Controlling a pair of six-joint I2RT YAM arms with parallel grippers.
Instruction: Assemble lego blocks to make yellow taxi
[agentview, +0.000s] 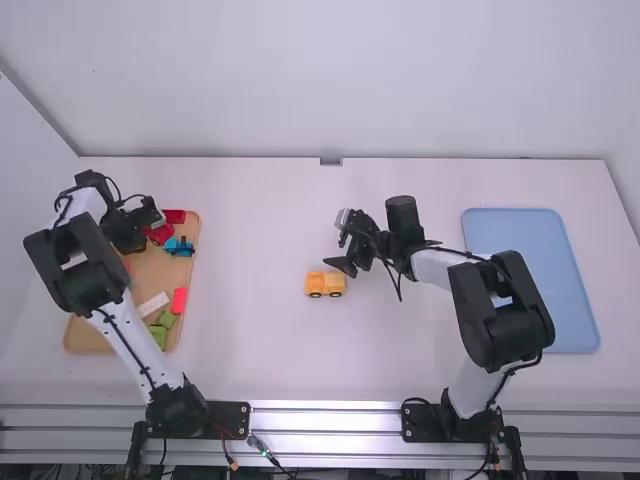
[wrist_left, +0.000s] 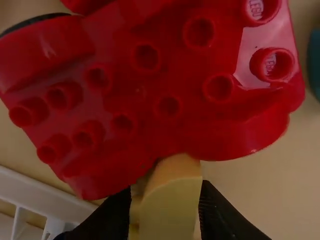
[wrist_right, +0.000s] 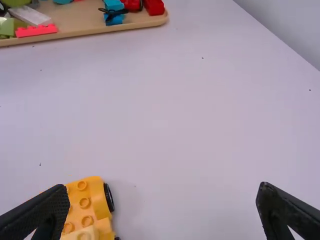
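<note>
Landmark: tan tray (agentview: 152, 272), at the left of the counter (agentview: 260, 350). Left tool (agentview: 140, 240) is over the tray's far part, part open around a pale yellow block (wrist_left: 169, 212); large red piece with studs (wrist_left: 150, 90) lies just beside that block. Right tool (agentview: 343, 243) is well to the right of the tray, above the counter, released, fingers wide apart. Yellow vehicle (agentview: 325, 284) stands on its wheels on the counter, right of the tray and well apart from it, near the right tool; pale yellow studded piece (wrist_right: 85, 233) on it. Tray contents: blue piece (agentview: 180, 246) at far right part, white block (agentview: 153, 304) and green blocks (agentview: 158, 335) in near part. Blue tray (agentview: 530, 280): far right of the tan tray.
</note>
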